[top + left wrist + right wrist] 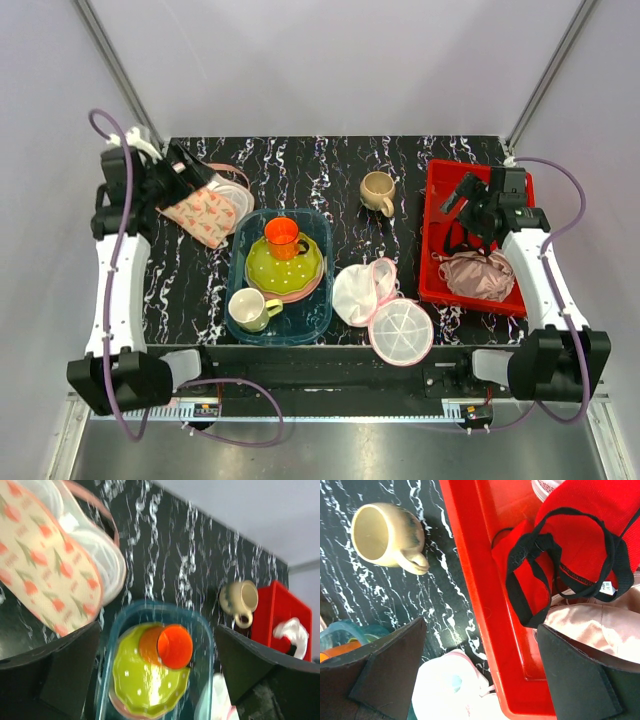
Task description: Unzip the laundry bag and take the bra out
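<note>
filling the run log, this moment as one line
left end effector open by laundry bag | right end effector open over red bin | bra in red bin

The laundry bag (50,575) is cropped at left.

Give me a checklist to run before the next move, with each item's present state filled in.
1. Left gripper jaws open and empty: ok.
2. Right gripper jaws open and empty: ok.
3. Laundry bag not between the left jaws: ok; it sits at the far left of the table.
4. Bra out of the bag: ok; it lies in the red bin.
5. Bag's zip fully open: cannot tell.
6. Nothing else left inside the bag: cannot tell.
</note>
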`<action>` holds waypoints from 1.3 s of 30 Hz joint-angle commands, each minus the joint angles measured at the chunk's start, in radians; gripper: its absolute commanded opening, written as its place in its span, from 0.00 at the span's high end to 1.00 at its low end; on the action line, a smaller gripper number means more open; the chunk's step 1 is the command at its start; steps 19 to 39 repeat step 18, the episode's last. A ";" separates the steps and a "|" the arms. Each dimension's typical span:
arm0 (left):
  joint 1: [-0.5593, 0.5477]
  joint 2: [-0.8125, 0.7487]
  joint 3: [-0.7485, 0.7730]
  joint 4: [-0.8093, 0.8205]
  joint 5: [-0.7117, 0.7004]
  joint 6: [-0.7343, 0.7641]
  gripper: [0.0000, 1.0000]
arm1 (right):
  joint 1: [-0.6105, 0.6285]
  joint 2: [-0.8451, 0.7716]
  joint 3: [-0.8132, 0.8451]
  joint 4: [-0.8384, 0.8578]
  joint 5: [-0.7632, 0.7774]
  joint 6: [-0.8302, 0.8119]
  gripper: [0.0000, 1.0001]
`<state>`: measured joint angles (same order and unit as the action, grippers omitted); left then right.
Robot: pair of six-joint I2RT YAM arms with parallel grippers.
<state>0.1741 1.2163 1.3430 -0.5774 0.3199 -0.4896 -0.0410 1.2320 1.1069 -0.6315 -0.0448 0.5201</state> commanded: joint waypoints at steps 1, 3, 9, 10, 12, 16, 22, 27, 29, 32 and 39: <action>-0.070 -0.098 -0.177 0.045 0.077 0.013 0.01 | 0.001 0.050 0.056 -0.033 0.013 -0.015 0.00; -0.094 -0.165 -0.241 0.039 0.081 0.031 0.01 | 0.001 0.052 0.053 -0.031 0.019 -0.022 0.00; -0.119 -0.322 -0.312 -0.031 0.009 0.088 0.01 | 0.001 0.064 0.039 -0.004 0.095 -0.022 0.00; -0.119 -0.331 -0.317 -0.039 -0.007 0.094 0.01 | 0.001 0.072 0.045 -0.004 0.100 -0.020 0.00; -0.120 -0.342 -0.327 -0.050 -0.027 0.105 0.01 | 0.001 0.076 0.048 -0.004 0.102 -0.020 0.00; -0.119 -0.322 -0.323 -0.090 -0.027 0.129 0.01 | 0.001 0.081 0.044 -0.002 0.102 -0.017 0.00; -0.119 -0.322 -0.324 -0.099 -0.027 0.134 0.01 | 0.001 0.078 0.042 0.000 0.103 -0.014 0.00; -0.119 -0.322 -0.324 -0.099 -0.027 0.134 0.01 | 0.001 0.078 0.042 0.000 0.103 -0.014 0.00; -0.119 -0.322 -0.324 -0.099 -0.027 0.134 0.01 | 0.001 0.078 0.042 0.000 0.103 -0.014 0.00; -0.119 -0.322 -0.324 -0.099 -0.027 0.134 0.01 | 0.001 0.078 0.042 0.000 0.103 -0.014 0.00; -0.119 -0.322 -0.324 -0.099 -0.027 0.134 0.01 | 0.001 0.078 0.042 0.000 0.103 -0.014 0.00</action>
